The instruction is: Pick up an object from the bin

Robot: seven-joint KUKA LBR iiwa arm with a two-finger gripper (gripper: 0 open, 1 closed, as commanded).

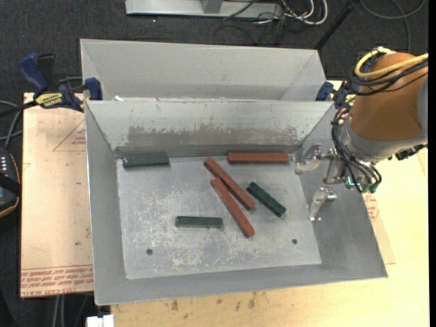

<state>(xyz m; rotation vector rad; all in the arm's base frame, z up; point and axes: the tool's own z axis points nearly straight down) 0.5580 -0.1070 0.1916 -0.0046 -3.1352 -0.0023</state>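
Grey metal bin [238,281] below, and the gripper [319,206] hung over its right slope, by the floor's right edge; wide or narrow, I could not tell. Nearest lay a level red-brown bar [266,199], to its left and apart, beside two long red-brown bars [233,208] mid-floor. Front floor lay bare, with room to move.

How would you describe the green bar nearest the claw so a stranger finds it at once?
In the grey bin, look to the right side, where the claw hangs. Closest to it of the green bars lies a short dark one. Unlike the two level green bars, it slants, beside the long red-brown bars.
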